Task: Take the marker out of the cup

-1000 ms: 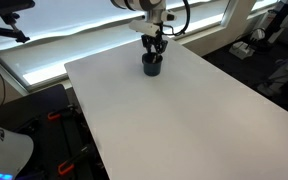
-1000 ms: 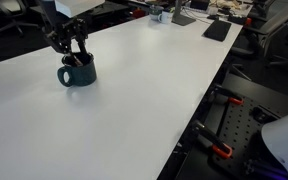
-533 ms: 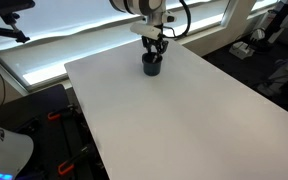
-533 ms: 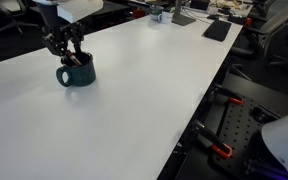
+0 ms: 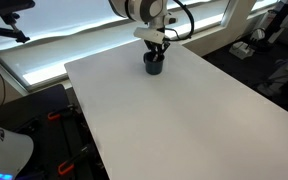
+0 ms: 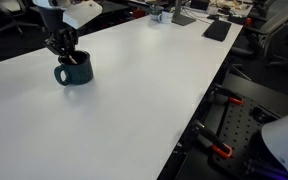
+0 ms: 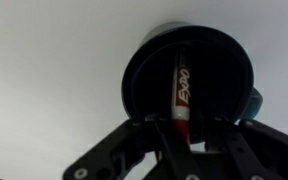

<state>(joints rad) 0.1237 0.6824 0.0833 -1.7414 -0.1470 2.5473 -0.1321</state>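
Pincer (image 7: 182, 132) nips 1 marker (image 7: 180, 88) w/in 1 cup (image 7: 142, 75).

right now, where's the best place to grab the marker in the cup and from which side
Grip the marker by its red end, which leans toward the near rim of the cup. Come straight down from above: the cup's wall shuts off every side, so probably only that upper end can be reached. The gripper hangs right over it.
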